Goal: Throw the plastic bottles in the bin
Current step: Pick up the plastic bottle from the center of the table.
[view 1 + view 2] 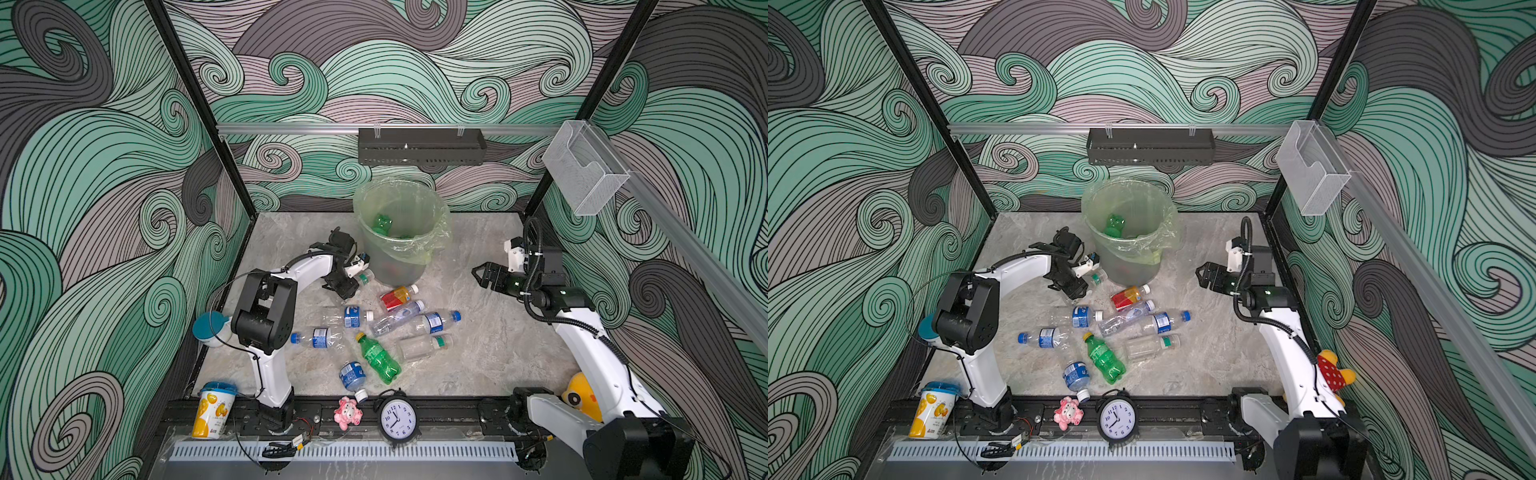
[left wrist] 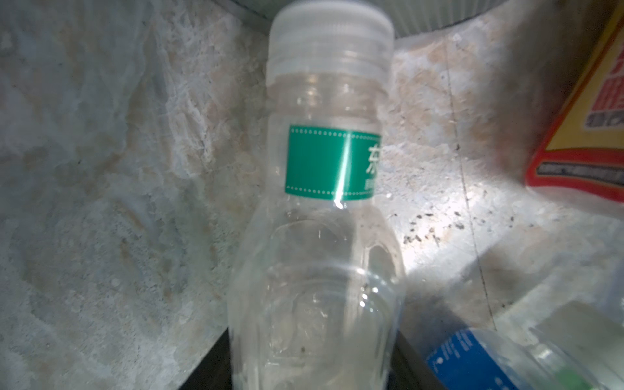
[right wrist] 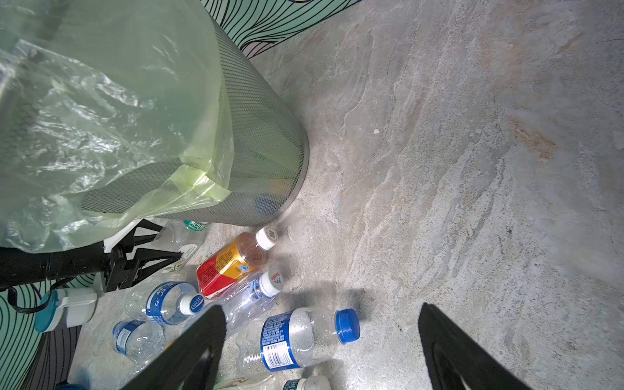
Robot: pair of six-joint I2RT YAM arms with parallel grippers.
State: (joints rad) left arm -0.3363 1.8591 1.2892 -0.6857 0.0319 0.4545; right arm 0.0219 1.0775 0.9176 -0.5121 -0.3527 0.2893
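Note:
My left gripper (image 1: pixel 351 286) (image 2: pixel 314 371) is shut on a clear plastic bottle (image 1: pixel 365 277) (image 2: pixel 320 236) with a green label and a white cap, low beside the foot of the bin (image 1: pixel 399 253) (image 1: pixel 1129 257) (image 3: pixel 256 152). A green bottle (image 1: pixel 381 224) lies inside the bin. Several more plastic bottles lie on the floor in front of it: a red-orange labelled one (image 1: pixel 397 297) (image 3: pixel 229 266), blue-labelled clear ones (image 1: pixel 353 316) (image 1: pixel 434 322) (image 3: pixel 293 341), and a green one with a yellow cap (image 1: pixel 378 357). My right gripper (image 1: pixel 478 274) (image 3: pixel 320 309) hangs open and holds nothing, right of the bin.
A yellow-white can (image 1: pixel 212 409), a pink toy (image 1: pixel 348 412) and a black clock (image 1: pixel 398 419) stand along the front rail. A yellow plush (image 1: pixel 582 395) sits behind my right arm. A clear box (image 1: pixel 584 166) and a black tray (image 1: pixel 419 145) hang on the walls.

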